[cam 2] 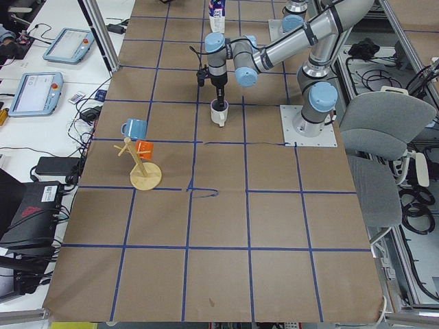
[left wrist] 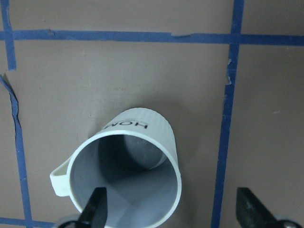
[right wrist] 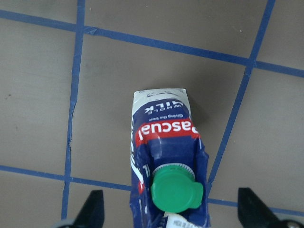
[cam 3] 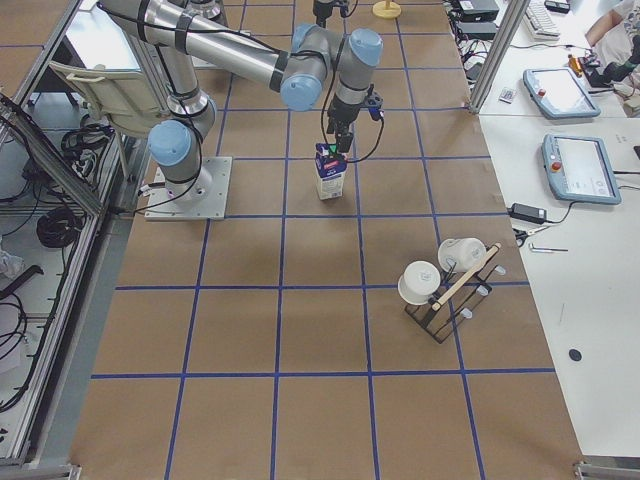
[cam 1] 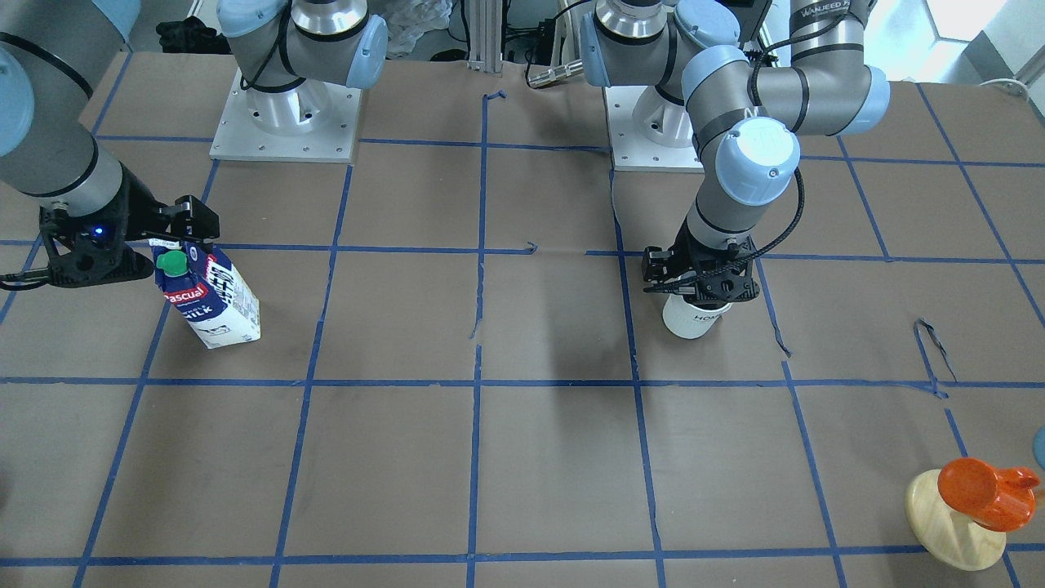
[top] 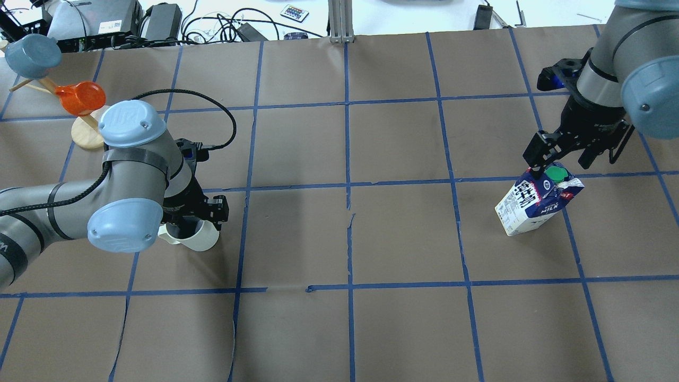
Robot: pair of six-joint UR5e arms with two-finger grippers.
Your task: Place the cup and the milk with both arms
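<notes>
The cup (left wrist: 126, 175) stands upright on the table (cam 1: 555, 457), on the robot's left half. It sits inside one taped square, just beside a blue tape line, and its handle (left wrist: 57, 178) points away from that line. The left gripper (left wrist: 174, 209) hangs straight above it with its jaws spread wide and nothing pinched. One of its fingers (left wrist: 97, 206) lines up over the cup's inside. The other sits well outside the wall, so the rim opposite the handle lies between them.

The milk (right wrist: 166, 161) stands on its base far across the table, on the robot's right half, with its green cap (right wrist: 173, 190) up. The right gripper (right wrist: 172, 211) is poised over the carton top. Its jaws are also released, with a finger on either side and a clear gap to the carton.

Both things rest on the table with open jaws around them. This could be the moment just before a pinch or just after a release, and I cannot tell which.

If it is a grasp, the left arm should go low enough that the cup wall sits deep between the pads. Closing will probably drag the cup sideways until both pads meet the wall, so it should close slowly. The right arm should grip the flat carton body below the sloped top, clear of the cap, and squeeze gently because the carton looks soft. Either way, straight vertical moves suit both arms.

The orange cup (cam 1: 984, 490) on its wooden stand (cam 1: 951, 527) is well apart from both.
</notes>
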